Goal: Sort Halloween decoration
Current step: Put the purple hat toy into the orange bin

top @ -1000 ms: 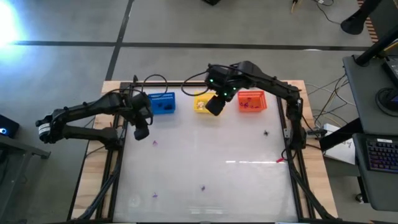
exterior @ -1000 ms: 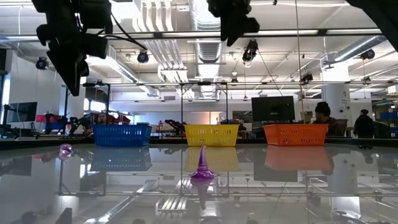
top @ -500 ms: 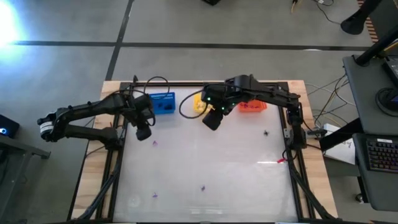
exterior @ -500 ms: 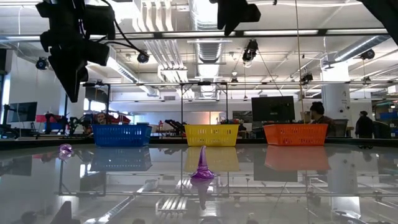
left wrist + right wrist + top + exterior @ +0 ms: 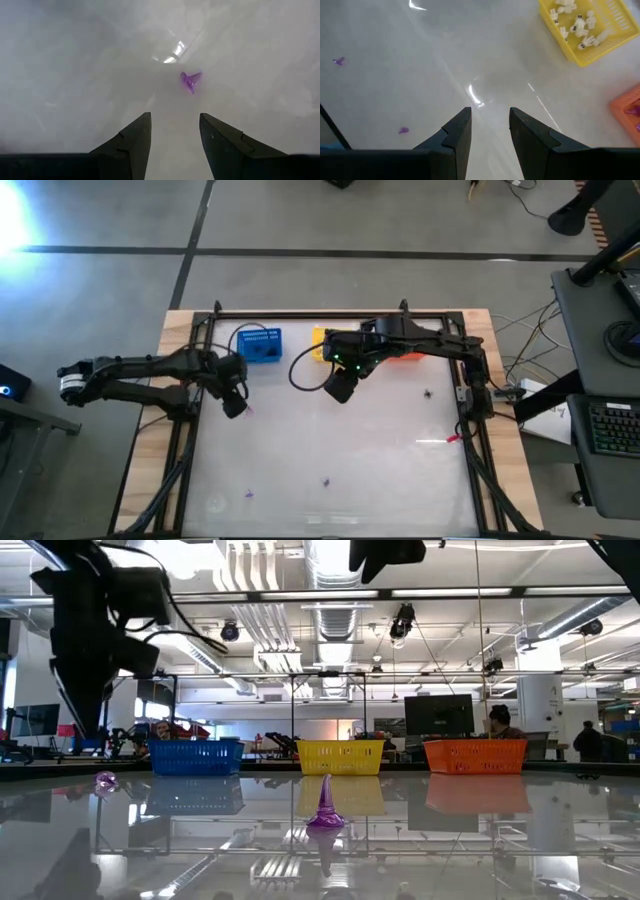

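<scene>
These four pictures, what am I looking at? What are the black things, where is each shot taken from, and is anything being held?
Two black robot arms work over a white table. One camera looks straight down, one sits at table height, and one rides on each wrist, looking past that arm's two fingers.

Along the far edge stand a blue basket, a yellow basket holding small white trinkets, and an orange-red basket. Tiny purple trinkets lie scattered on the table.

The left gripper is open, low over a purple trinket just ahead of it. The right gripper is open too, near the yellow basket. Neither holds anything.
</scene>
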